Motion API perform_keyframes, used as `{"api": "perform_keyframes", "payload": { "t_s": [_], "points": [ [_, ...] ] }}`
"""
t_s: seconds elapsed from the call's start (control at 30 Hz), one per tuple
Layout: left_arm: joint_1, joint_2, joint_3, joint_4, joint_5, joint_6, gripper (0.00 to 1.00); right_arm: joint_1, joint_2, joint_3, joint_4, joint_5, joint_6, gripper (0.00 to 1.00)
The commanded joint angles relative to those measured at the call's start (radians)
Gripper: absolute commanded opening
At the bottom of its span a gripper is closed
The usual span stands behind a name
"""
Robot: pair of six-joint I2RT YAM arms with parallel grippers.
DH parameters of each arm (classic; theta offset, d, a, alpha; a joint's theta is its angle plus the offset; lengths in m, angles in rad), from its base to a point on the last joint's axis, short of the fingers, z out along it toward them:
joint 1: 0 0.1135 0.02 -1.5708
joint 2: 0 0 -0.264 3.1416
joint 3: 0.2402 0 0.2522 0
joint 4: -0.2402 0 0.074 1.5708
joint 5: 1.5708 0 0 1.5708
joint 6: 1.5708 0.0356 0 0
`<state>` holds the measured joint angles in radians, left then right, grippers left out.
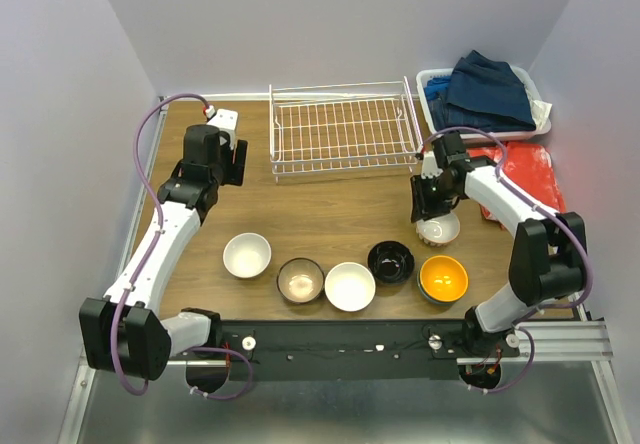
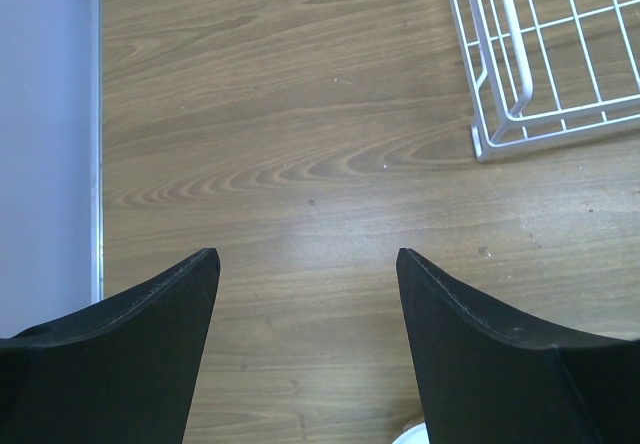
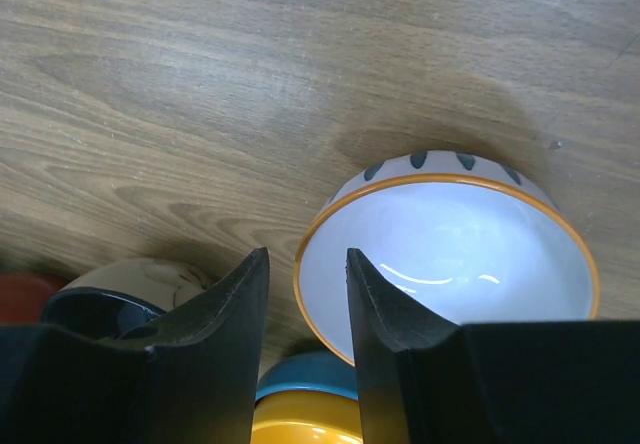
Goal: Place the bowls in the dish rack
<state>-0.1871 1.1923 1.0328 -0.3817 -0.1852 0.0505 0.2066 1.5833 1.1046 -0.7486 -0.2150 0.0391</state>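
Observation:
The white wire dish rack (image 1: 343, 134) stands empty at the back of the table, and its corner (image 2: 520, 114) shows in the left wrist view. Near the front lie two white bowls (image 1: 246, 254) (image 1: 350, 286), a tan-brown bowl (image 1: 300, 279), a black bowl (image 1: 390, 261) and an orange bowl with a blue outside (image 1: 442, 279). My right gripper (image 1: 428, 209) (image 3: 306, 254) is closing on the rim of a tipped white bowl with an orange rim (image 3: 450, 254) (image 1: 441, 231), one finger inside it and one outside. My left gripper (image 1: 235, 159) (image 2: 308, 256) hangs open over bare wood left of the rack.
A white basket of blue clothes (image 1: 485, 94) sits at the back right with a red mat (image 1: 525, 179) in front of it. The orange bowl (image 3: 300, 414) and the black bowl (image 3: 100, 309) lie close under the right fingers. The grey wall (image 2: 45, 134) borders the table's left edge.

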Motion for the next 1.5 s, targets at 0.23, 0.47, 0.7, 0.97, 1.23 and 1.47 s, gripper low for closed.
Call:
{"api": "perform_keyframes", "payload": {
  "t_s": [0.23, 0.47, 0.7, 0.97, 1.23, 1.47],
  "points": [
    [0.006, -0.046, -0.039, 0.038, 0.006, -0.018, 0.81, 0.073, 0.032, -0.042, 0.041, 0.107, 0.054, 0.40],
    [0.011, -0.059, -0.060, 0.050, 0.010, -0.024, 0.81, 0.089, 0.057, -0.042, 0.063, 0.164, 0.048, 0.26],
    [0.011, -0.063, -0.057, 0.052, 0.009, -0.017, 0.81, 0.089, 0.011, -0.039, 0.022, 0.206, 0.005, 0.01],
    [0.011, -0.033, -0.011, 0.060, 0.006, 0.008, 0.81, 0.093, -0.075, 0.127, -0.182, 0.126, -0.065, 0.01],
    [0.011, 0.076, 0.128, 0.052, 0.067, -0.029, 0.81, 0.097, -0.046, 0.530, -0.293, -0.254, -0.134, 0.01],
    [0.011, 0.225, 0.235, 0.092, 0.164, -0.101, 0.80, 0.099, 0.168, 0.834, -0.002, -0.588, -0.084, 0.01]
  ]
}}
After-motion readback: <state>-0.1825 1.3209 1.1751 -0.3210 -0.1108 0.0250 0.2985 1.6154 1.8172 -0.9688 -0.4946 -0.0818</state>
